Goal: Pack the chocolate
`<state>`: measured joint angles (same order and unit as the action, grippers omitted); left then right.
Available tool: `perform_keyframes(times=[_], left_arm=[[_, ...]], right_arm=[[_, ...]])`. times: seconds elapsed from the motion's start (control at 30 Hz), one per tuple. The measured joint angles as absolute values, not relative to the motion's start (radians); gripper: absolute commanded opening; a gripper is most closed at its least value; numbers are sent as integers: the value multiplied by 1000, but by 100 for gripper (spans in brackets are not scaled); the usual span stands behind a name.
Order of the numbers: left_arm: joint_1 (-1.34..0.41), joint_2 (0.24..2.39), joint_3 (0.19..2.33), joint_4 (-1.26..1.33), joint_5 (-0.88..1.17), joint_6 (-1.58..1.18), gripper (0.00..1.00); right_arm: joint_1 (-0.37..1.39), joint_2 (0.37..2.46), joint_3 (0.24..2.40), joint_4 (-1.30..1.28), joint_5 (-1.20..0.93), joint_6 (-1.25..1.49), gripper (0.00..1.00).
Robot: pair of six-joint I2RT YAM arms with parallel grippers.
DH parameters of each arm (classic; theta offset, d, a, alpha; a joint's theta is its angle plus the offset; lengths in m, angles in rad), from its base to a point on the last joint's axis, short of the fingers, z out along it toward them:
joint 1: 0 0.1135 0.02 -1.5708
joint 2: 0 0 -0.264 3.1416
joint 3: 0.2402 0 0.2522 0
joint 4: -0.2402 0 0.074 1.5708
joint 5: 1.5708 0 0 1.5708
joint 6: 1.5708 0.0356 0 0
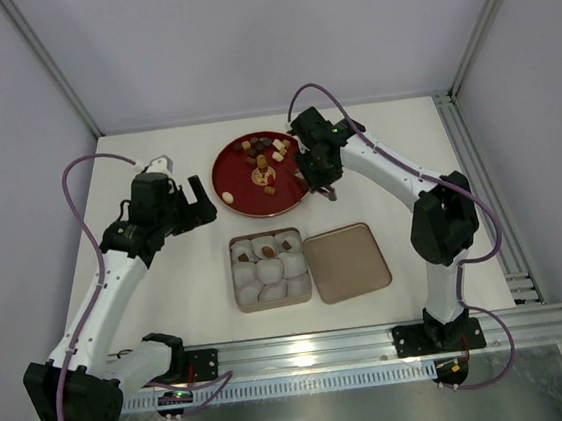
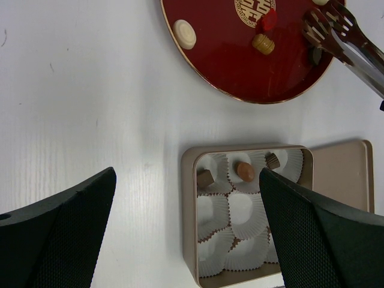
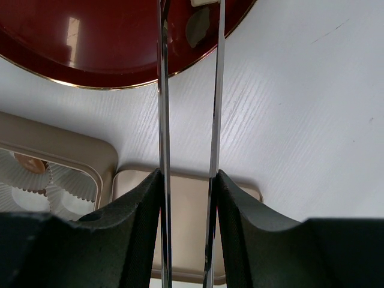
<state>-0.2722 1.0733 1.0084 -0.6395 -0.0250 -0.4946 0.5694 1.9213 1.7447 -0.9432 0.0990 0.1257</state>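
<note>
1. Left arm is bent over the worktop's [image 1: 203, 314] left side, with the left gripper [image 1: 198, 201] just left of the red plate [image 1: 234, 190]. Right arm reaches in from the right edge, and the right gripper [image 1: 319, 171] is at the plate's right rim.
2. Left fingers [image 2: 66, 234] are spread wide and hold nothing. Right fingers [image 3: 135, 216] are clamped on the tongs [image 3: 163, 120], whose blades stand slightly apart.
3. Most of the chocolate [image 1: 260, 157] sits on the plate at far centre. Three pieces [image 2: 244, 170] sit in paper cups [image 2: 246, 216] in the far row of the tin [image 2: 189, 198], near centre. The lid [image 1: 347, 262] lies just right of the tin.
4. Tong tips are by a dark piece [image 2: 315, 55]; can't tell if they touch it. Wrist view cuts the tips off.
</note>
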Motion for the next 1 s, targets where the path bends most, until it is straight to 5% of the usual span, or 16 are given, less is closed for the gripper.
perform_keyframes(times=[1.0], left_arm=[[-272,1080,1008,-640,-25,-495,100]], right_arm=[[577,1917,1779,-973,158,130,42]])
